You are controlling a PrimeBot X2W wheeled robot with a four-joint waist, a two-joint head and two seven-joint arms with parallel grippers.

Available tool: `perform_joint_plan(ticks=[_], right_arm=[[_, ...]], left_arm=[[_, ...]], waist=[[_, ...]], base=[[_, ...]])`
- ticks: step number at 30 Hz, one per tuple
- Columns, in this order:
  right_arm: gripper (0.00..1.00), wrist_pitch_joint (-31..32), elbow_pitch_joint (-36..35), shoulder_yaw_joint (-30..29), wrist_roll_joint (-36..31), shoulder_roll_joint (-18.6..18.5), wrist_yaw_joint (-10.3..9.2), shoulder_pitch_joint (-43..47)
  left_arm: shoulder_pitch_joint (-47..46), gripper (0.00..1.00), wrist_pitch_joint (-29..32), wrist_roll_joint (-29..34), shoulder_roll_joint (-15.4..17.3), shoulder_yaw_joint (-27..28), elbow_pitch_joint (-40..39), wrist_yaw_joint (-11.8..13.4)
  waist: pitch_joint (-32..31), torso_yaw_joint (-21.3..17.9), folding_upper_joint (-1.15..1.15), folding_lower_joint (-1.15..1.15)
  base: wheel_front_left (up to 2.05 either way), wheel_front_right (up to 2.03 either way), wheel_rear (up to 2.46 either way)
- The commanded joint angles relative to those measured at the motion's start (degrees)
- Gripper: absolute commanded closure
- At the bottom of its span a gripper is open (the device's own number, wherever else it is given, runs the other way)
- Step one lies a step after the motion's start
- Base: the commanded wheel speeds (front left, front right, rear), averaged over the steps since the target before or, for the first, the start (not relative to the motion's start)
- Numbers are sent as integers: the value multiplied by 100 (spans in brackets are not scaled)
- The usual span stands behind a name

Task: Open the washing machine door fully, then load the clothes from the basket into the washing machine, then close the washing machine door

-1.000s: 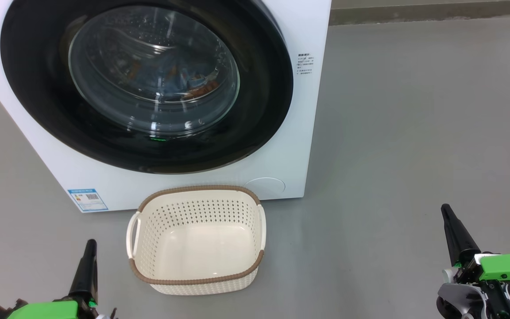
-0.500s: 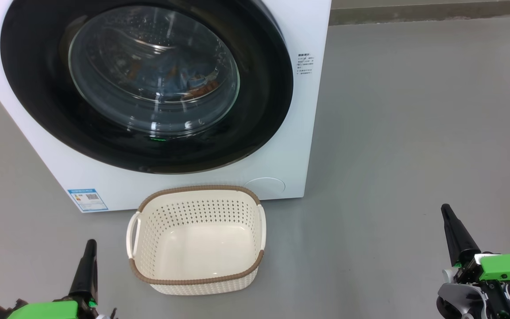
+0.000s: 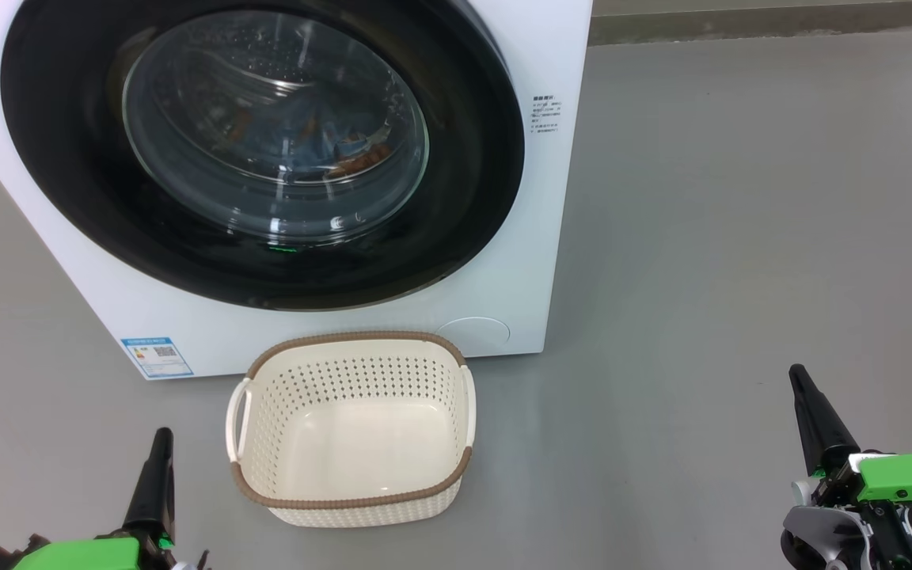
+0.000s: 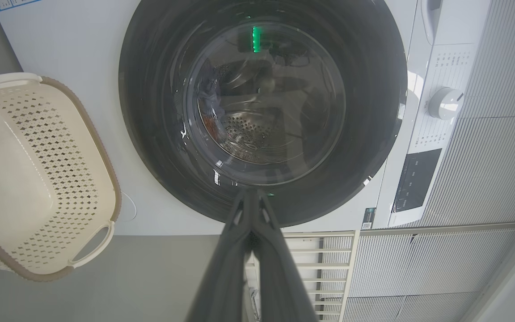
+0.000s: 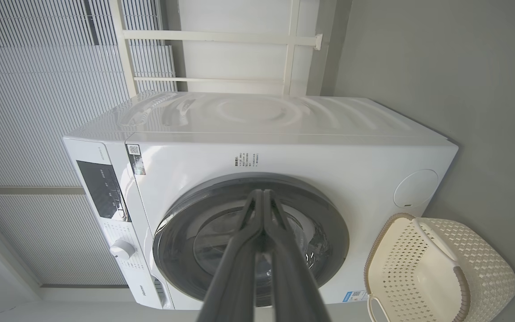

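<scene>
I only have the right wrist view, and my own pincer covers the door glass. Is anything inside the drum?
Observer: Yes. The head view shows the clothes, blue and orange-brown fabric, behind the glass of the shut washing machine door.
Operator: Is the basket empty right down to the bottom?
Observer: From above, the basket shows a bare cream floor.
Operator: And the other arm?
Observer: Its own wrist view shows the left pincer shut, fingers pressed together, holding nothing.

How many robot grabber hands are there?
2. The left gripper is at the lower left of the head view, just left of the basket. The right gripper is at the lower right, farther from the basket. Both are shut.
</scene>
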Motion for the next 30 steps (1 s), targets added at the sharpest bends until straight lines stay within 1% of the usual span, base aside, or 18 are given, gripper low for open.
perform_joint_plan(ticks=[1,30], right_arm=[[100,39,-171,102,14,-44,2,-66],[100,42,-170,98,11,-41,2,-66]], left_arm=[[-63,100,40,-41,64,183,-179,-40],[-63,100,38,-44,64,180,-180,-40]], waist=[[0,0,0,0],[0,0,0,0]], base=[[0,0,0],[0,0,0]])
